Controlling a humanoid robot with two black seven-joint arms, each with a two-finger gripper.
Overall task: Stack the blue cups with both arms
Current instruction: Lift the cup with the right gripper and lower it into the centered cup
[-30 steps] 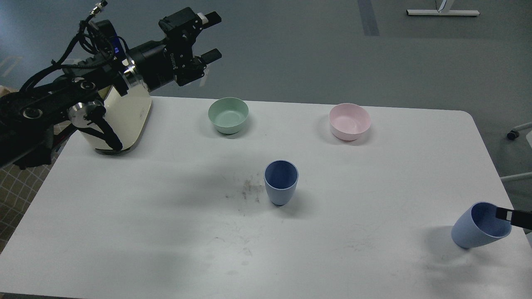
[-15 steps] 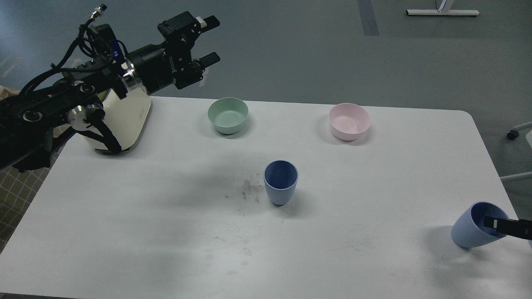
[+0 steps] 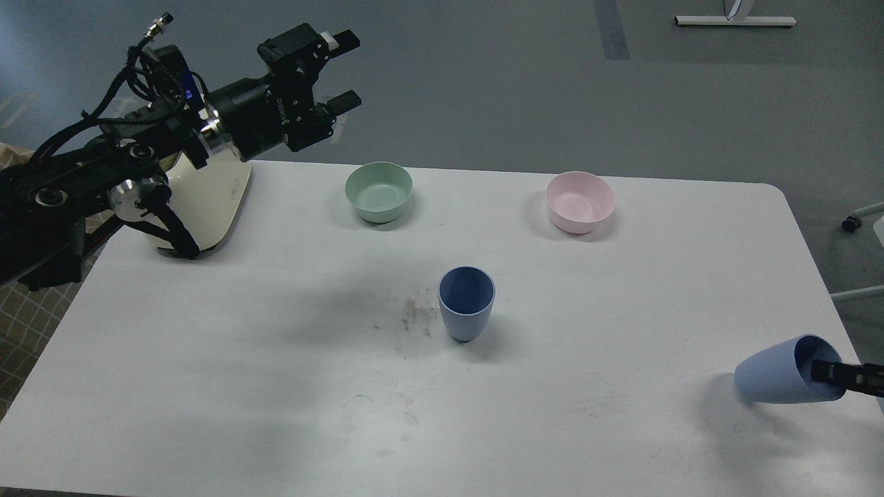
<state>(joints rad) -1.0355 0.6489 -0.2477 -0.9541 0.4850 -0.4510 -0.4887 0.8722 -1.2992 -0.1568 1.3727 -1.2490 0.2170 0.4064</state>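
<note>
One blue cup (image 3: 467,302) stands upright in the middle of the white table (image 3: 276,386). The second blue cup (image 3: 777,376) is at the right edge, tipped almost onto its side with its mouth to the right. My right gripper (image 3: 825,373) comes in from the right edge with one finger inside that cup's rim. Its other finger is hidden, and the cup stays tilted in its hold. My left gripper (image 3: 349,71) is open and empty, high above the table's far left, well away from both cups.
A mint-green bowl (image 3: 379,192) and a pink bowl (image 3: 580,201) stand near the table's far edge. A cream appliance (image 3: 207,200) sits at the far left under my left arm. Dark smudges (image 3: 407,317) mark the table left of the upright cup.
The right cup has tipped further, from tilted to almost on its side, with the right gripper's finger in its rim. The left gripper has drifted slightly left and down.
</note>
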